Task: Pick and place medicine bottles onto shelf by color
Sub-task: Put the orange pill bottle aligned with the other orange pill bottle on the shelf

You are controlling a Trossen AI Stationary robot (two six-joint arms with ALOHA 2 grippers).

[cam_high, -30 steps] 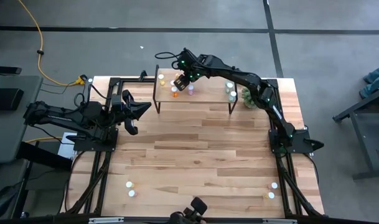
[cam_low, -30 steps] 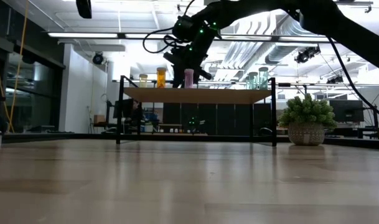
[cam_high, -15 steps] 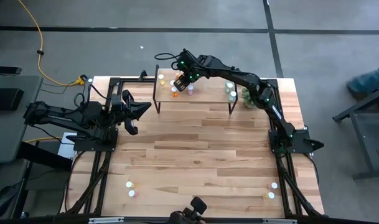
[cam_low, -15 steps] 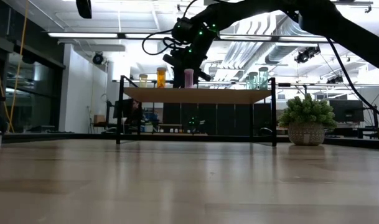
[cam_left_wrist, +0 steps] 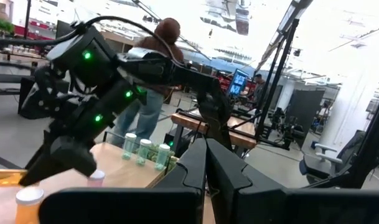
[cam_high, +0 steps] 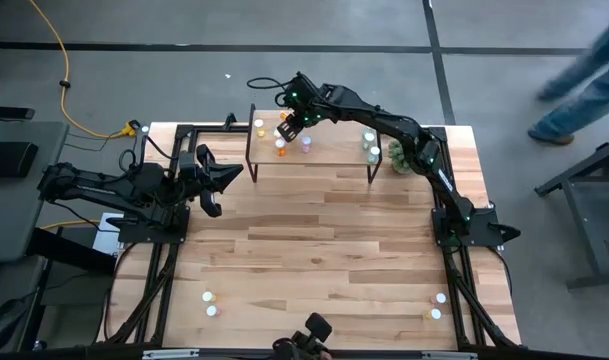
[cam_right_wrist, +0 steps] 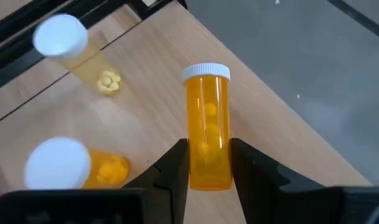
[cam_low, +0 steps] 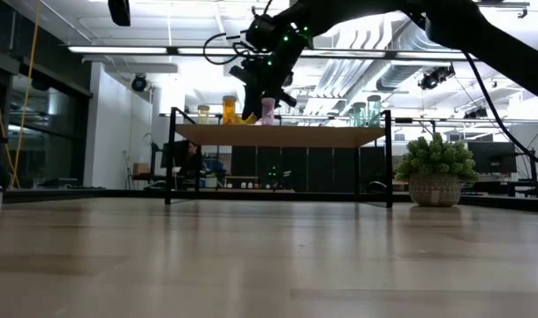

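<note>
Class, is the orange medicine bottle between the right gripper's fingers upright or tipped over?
Tipped: the orange white-capped bottle lies lengthwise between the right gripper's fingers, cap pointing away, above the light wood shelf.

Hidden, cropped, or unreadable:

- Orange bottle [cam_right_wrist: 208, 124] between the right gripper's [cam_right_wrist: 208, 163] fingers [cam_right_wrist: 175, 163] — base visible between the fingertips in the right wrist view; same bottle masked by the gripper in the high view.
- Yellow bottle [cam_right_wrist: 77, 53] — blurred in the right wrist view.
- Second orange bottle [cam_right_wrist: 71, 163] — lower part cropped.
- Bottles at the near table corners [cam_high: 208, 303] — too small for colour in the high view.
- Shelf [cam_low: 277, 134] — top surface unseen from the low view, edge only.
- Person [cam_high: 584, 70] — blurred, cropped at the high view's edge.
- Left gripper [cam_left_wrist: 206, 163] — fingertips pressed together, base cropped.
</note>
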